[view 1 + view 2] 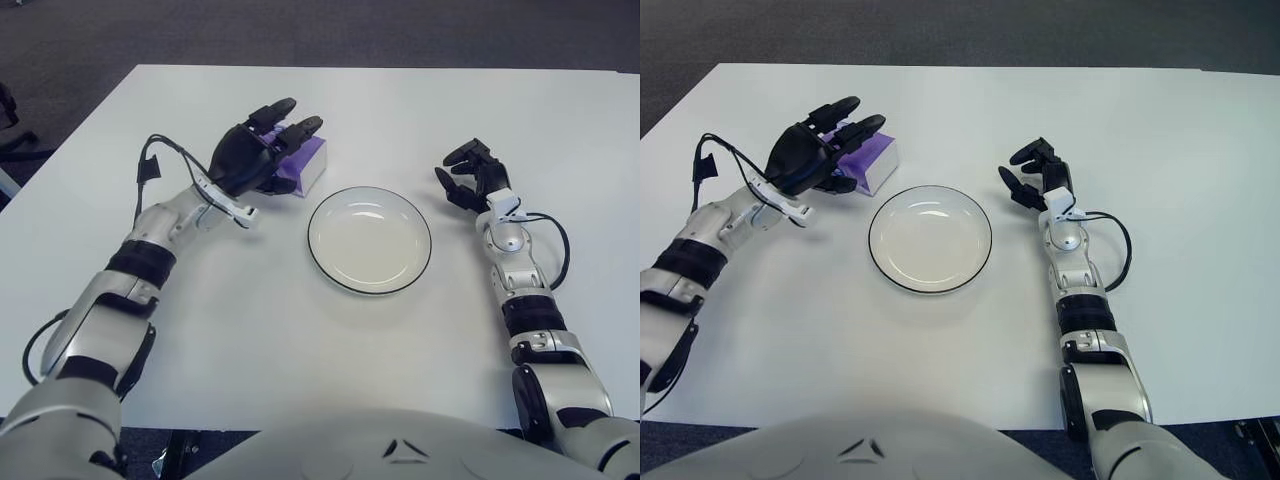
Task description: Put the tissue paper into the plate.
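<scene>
A purple tissue pack (308, 166) lies on the white table (300, 330), just left of and behind an empty white plate (369, 240) with a dark rim. My left hand (283, 150) is over the near-left part of the pack, palm turned toward it, fingers (284, 104) stretched out and spread. It holds nothing, and its palm hides part of the pack. My right hand (468, 176) shows to the right of the plate with its fingers relaxed and empty.
The table's far edge (380, 68) runs across the top, with dark carpet beyond. A black cable (165, 145) loops off my left wrist, another (556, 240) off my right forearm.
</scene>
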You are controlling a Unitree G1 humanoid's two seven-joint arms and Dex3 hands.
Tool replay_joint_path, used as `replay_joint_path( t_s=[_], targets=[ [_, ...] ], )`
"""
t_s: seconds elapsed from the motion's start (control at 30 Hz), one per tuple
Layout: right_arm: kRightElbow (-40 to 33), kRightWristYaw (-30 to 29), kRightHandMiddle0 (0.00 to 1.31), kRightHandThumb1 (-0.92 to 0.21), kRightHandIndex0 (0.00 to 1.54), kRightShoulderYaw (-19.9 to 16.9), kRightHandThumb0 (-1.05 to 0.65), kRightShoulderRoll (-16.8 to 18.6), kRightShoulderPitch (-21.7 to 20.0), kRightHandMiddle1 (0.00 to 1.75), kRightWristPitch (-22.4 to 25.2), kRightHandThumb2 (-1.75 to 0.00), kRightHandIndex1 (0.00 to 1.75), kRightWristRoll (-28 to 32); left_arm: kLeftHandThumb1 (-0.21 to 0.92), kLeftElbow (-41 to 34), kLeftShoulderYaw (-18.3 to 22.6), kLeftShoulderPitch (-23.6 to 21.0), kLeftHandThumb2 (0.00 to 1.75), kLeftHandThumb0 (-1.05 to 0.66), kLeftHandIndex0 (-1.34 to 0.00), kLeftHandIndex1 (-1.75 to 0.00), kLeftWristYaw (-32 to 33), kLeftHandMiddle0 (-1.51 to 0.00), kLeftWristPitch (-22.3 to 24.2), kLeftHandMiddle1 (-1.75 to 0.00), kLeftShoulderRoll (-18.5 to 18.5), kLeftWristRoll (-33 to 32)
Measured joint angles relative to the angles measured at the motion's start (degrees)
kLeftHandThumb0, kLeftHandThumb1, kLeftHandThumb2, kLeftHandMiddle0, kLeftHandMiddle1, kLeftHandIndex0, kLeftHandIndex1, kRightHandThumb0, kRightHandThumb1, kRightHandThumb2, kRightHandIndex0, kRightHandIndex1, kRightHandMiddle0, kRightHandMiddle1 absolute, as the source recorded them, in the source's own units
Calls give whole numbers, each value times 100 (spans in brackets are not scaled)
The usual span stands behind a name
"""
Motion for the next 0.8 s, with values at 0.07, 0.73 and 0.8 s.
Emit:
replay_joint_path(
  t_s=[0.07,0.73,0.8],
  targets=[
    [0,0,44,-83,72,3,-37,0,-1,155,2,-47,161,-1,92,240,-84,-156,82,-87,-39,0,144,-30,-12,0,-33,56],
    [0,1,44,-83,71,12,-37,-14,-1,154,66,-46,161,-8,92,2525,-821,-1351,61,-97,-36,0,44,-33,-951,0,-298,-132],
    [0,1,44,-83,71,13,-37,-14,-1,154,66,-46,161,-8,92,2614,-823,-1384,63,-100,-32,0,-249,-30,-987,0,-302,-232]
  ],
)
